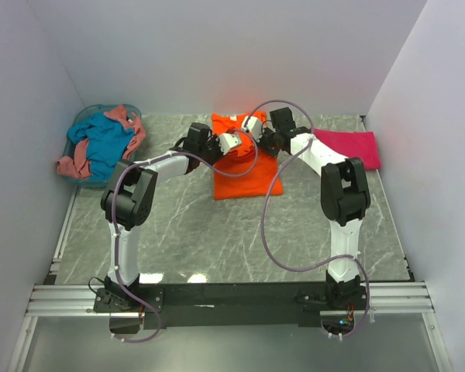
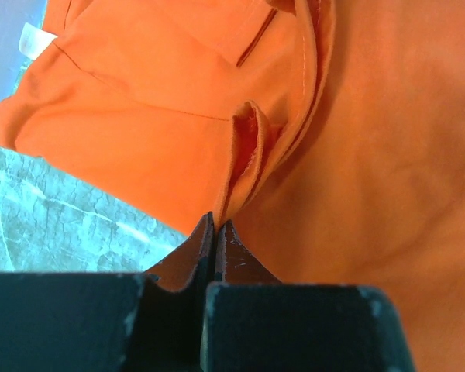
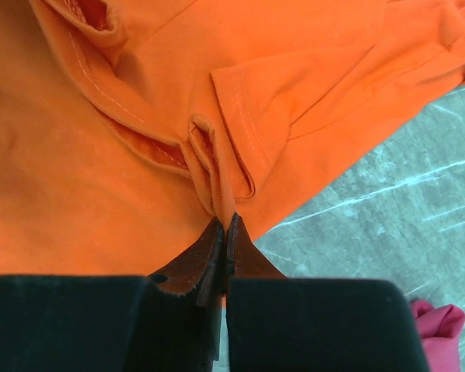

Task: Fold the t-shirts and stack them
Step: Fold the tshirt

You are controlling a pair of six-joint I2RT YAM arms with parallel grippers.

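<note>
L gripper [image 2: 215, 226] & R gripper [image 3: 226, 223] each pinch the soft bright orange cloth t-shirt [image 1: 248, 183] by the table's [image 1: 217, 240] far edge, to fold it.

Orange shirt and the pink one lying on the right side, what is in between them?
Only the right arm crosses between the orange t-shirt and the magenta-pink t-shirt, above bare grey table; the top view shows it.

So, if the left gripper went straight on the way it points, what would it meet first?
The orange t-shirt: the left gripper is shut on a raised fold of it, and more orange cloth lies directly ahead; depth beyond is unclear.
</note>
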